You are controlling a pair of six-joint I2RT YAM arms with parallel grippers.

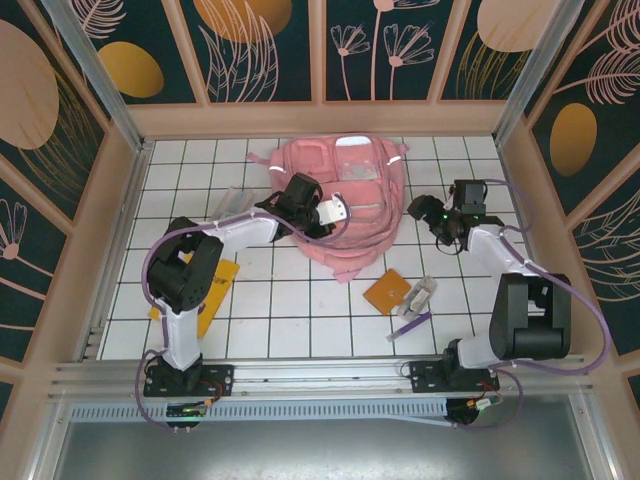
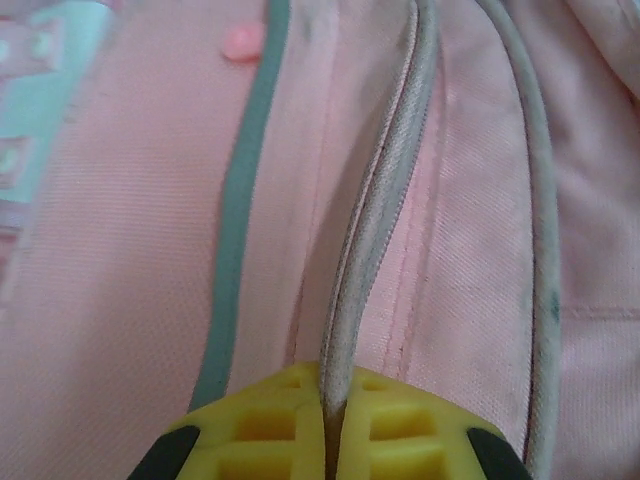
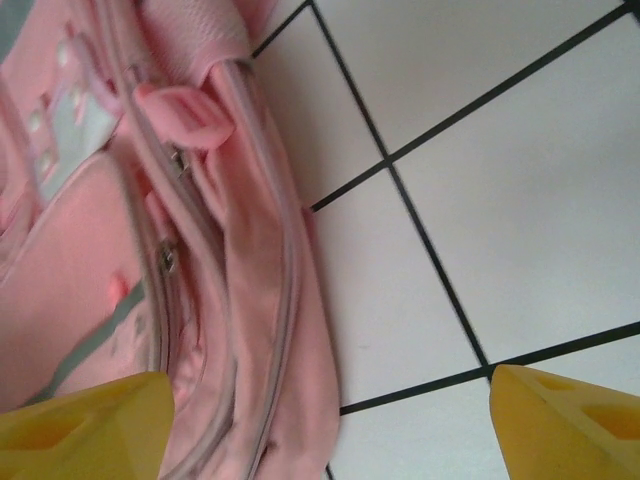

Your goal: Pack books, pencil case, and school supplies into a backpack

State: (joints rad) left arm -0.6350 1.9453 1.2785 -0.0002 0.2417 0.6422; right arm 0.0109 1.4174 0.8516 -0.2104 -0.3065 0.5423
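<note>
The left claw [image 2: 330,425] is clamped shut on a raised seam of the pink backpack [image 2: 130,300], while the right claw [image 3: 325,425] stands open beside the backpack's edge over the tiled counter [image 3: 520,200]

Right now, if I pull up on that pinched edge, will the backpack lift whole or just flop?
Probably floppy: the backpack lies flat and wrinkled, so only the fabric edge between the left fingers should rise at first. It looks light, likely empty. The thin edge could slip free, and the rest may drag on the smooth table.
</note>
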